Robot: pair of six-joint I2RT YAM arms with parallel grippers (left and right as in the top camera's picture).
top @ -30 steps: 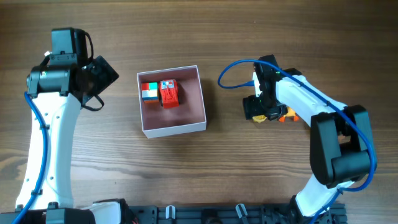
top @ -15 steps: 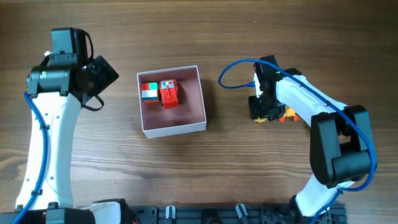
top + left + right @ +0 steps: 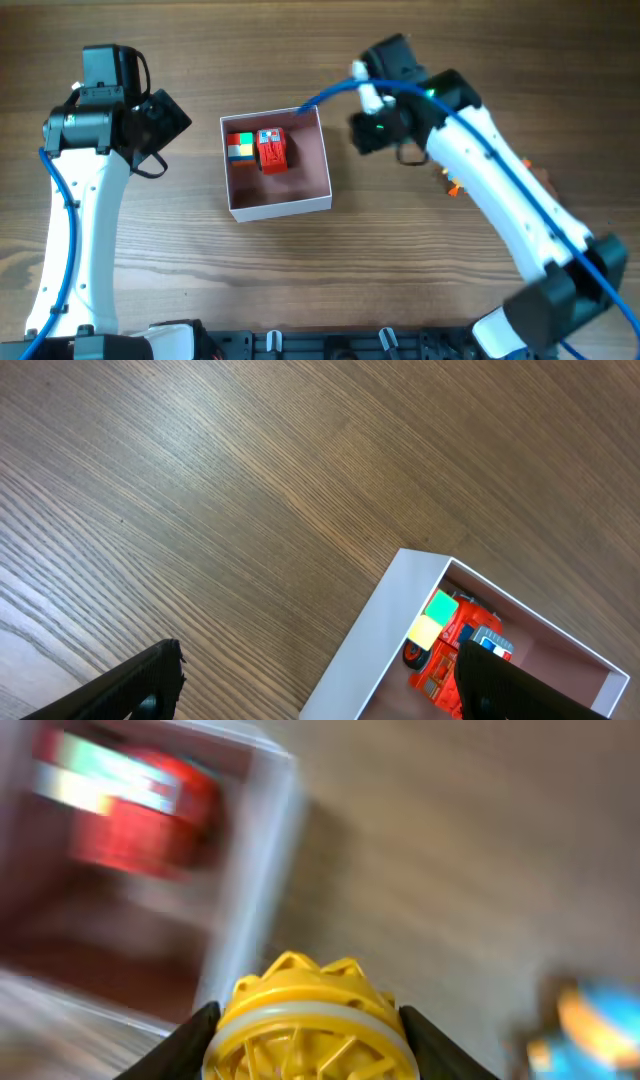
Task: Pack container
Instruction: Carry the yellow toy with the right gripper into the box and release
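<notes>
The container (image 3: 305, 203) is a square shallow box with white walls and a pink inside, at the table's middle. In it lie a red toy truck (image 3: 272, 151) and a small colourful cube (image 3: 239, 150); both also show in the left wrist view, truck (image 3: 455, 650) and cube (image 3: 432, 622). My right gripper (image 3: 372, 132) is just right of the container, raised, and shut on a yellow ribbed wheel toy (image 3: 305, 1025). My left gripper (image 3: 160, 122) is open and empty, left of the container (image 3: 390, 630).
A small orange piece (image 3: 452, 187) lies on the wood to the right, partly under the right arm. A blurred blue and orange toy (image 3: 590, 1025) shows at the right edge of the right wrist view.
My right arm has lifted the yellow wheel toy from the table at the right and swung left and up to beside the container. The left arm has not moved.
</notes>
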